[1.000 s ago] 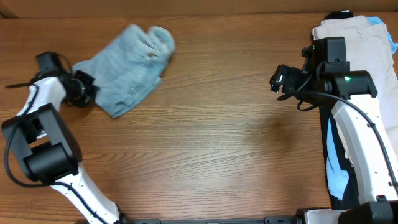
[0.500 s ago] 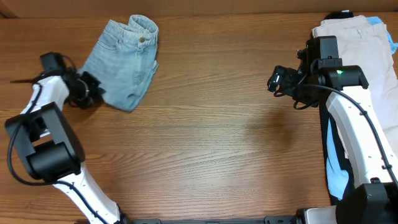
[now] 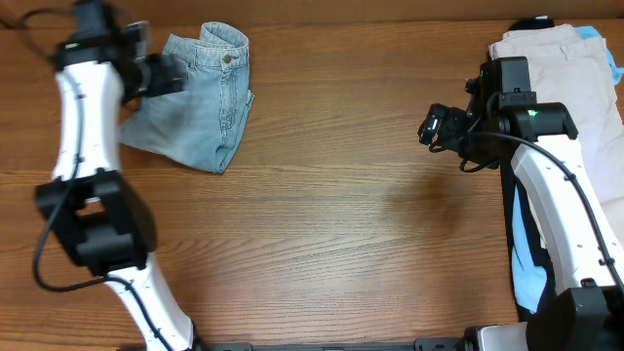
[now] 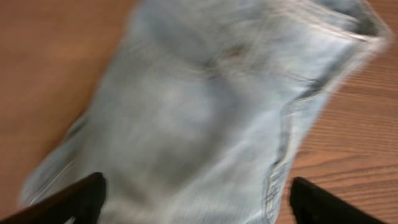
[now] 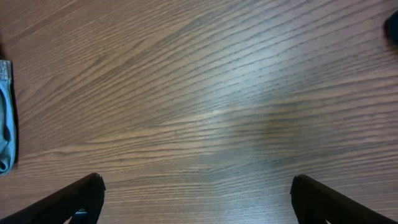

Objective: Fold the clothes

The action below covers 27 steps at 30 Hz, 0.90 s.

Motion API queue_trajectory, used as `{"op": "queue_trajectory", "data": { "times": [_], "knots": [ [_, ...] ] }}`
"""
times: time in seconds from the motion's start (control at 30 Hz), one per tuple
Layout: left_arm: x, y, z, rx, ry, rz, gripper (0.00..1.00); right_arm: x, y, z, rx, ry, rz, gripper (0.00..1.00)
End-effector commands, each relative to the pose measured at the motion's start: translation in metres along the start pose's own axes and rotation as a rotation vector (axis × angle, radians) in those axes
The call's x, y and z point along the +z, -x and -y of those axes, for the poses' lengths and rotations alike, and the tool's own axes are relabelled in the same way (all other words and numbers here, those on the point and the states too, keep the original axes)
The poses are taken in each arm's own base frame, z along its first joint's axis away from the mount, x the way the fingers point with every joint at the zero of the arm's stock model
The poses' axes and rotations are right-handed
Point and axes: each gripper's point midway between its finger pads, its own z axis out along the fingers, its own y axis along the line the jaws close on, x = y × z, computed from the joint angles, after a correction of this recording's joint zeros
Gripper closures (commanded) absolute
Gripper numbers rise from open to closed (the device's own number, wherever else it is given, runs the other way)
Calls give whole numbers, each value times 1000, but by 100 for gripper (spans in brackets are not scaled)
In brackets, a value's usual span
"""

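Overhead view: the faded light-blue denim shorts [image 3: 200,112] are being shown lying bunched at about ten o'clock on the wooden desk [image 3: 341,214]. Their waistband [image 3: 222,41] is pointing toward twelve o'clock and the legs are trailing toward six. The left hand [image 3: 164,74] is being carried at the nine o'clock edge of the shorts, just beside the waistband; whether it is touching the cloth cannot be told from above. In the left wrist view the denim [image 4: 205,106] is being rendered blurred, filling most of the frame. The left hand [image 4: 196,186] is being held released there, its fingers [image 4: 78,199] spread wide with the fabric lying under the gap, ungripped.

The right hand [image 3: 432,127] is being held at about three o'clock, well apart from the denim shorts. In the right wrist view it [image 5: 196,186] is likewise being held released, its fingers [image 5: 323,202] wide apart over bare wood, and a sliver of denim [image 5: 5,124] is being caught at the nine o'clock edge.

Beige shorts [image 3: 556,63] are being shown piled at two o'clock. A sky-blue garment [image 3: 529,283] and a black garment [image 3: 518,229] are being partly hidden by the right arm near four o'clock.
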Motion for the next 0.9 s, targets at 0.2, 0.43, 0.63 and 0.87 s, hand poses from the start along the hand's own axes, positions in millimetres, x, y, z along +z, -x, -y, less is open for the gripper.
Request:
{"op": "queue_trajectory", "data": {
  "times": [0.2,0.43,0.63,0.87],
  "knots": [
    [110,-45,42,348,90,-171,0,-1,-1,-1,-6,1,-2,0],
    [139,-53,19,319,109,-195,0,-1,-1,-1,-5,2,-1,0],
    [133,-31,-44,215,158,-116,0,-1,-1,-1,-1,2,-2,0],
    [120,-11,-111,144,113,-9,0,-1,-1,-1,-2,2,-2,0]
  ]
}}
